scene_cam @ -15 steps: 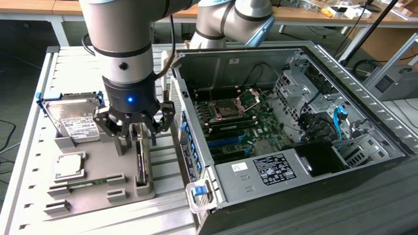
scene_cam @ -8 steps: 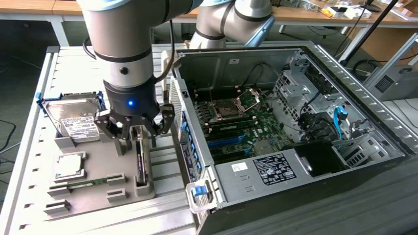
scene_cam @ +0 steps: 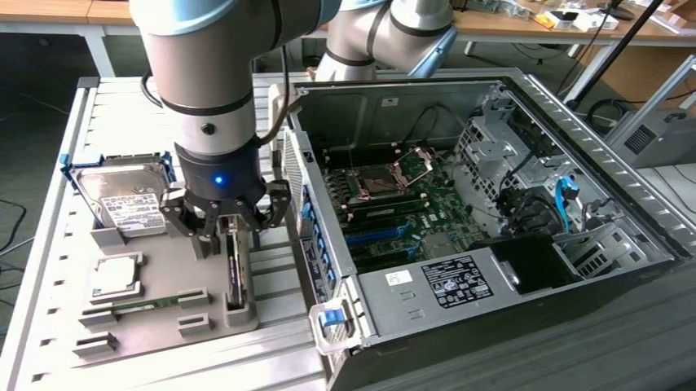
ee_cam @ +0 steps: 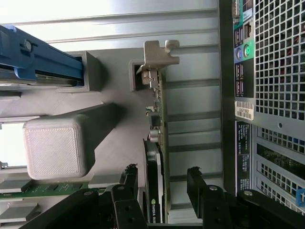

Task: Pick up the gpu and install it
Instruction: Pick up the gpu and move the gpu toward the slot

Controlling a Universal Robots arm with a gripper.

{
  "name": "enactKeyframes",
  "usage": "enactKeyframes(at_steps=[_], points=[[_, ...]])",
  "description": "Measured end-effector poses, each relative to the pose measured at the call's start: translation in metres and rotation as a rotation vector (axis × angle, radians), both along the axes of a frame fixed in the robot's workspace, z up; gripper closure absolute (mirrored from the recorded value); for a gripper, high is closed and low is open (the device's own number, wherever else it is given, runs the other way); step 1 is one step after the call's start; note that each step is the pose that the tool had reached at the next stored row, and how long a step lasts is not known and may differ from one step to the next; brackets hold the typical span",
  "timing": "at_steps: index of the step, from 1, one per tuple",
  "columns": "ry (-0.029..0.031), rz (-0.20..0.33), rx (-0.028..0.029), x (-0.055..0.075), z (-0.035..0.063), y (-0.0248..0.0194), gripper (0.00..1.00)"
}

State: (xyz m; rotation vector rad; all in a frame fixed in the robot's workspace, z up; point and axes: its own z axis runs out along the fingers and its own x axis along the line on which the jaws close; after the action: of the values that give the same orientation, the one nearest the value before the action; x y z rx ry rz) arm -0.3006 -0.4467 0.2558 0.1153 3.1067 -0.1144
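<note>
Got gripper [scene_cam: 231, 230] wide open astride gpu [scene_cam: 234, 273], nothing in it yet. Sits on edge in grey holder [scene_cam: 163, 277] beside pc case [scene_cam: 359, 281]. Probably best: centre on card, clamp flat faces squarely, stay off bracket [ee_cam: 159, 52].

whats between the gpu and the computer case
In the wrist view, one finger of the open gripper hangs there over the slatted table; nothing else separates gpu and case.

An open grey metal computer case [scene_cam: 609, 155] lies on the slatted bench [scene_cam: 44, 269], beside a grey plastic tray [scene_cam: 163, 261] holding a silver white-labelled hard drive [scene_cam: 129, 204] and a narrow green memory stick [scene_cam: 147, 307].
</note>
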Motion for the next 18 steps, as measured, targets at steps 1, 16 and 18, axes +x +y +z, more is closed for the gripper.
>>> enactKeyframes(at_steps=[1, 16, 18], points=[[0.0, 0.0, 0.0, 0.0, -0.0011, 0.0, 0.46], [0.0001, 0.0, -0.0001, 0.0, -0.0076, 0.0, 0.33], [0.0, 0.0, -0.0001, 0.0, -0.0076, 0.0, 0.21]])
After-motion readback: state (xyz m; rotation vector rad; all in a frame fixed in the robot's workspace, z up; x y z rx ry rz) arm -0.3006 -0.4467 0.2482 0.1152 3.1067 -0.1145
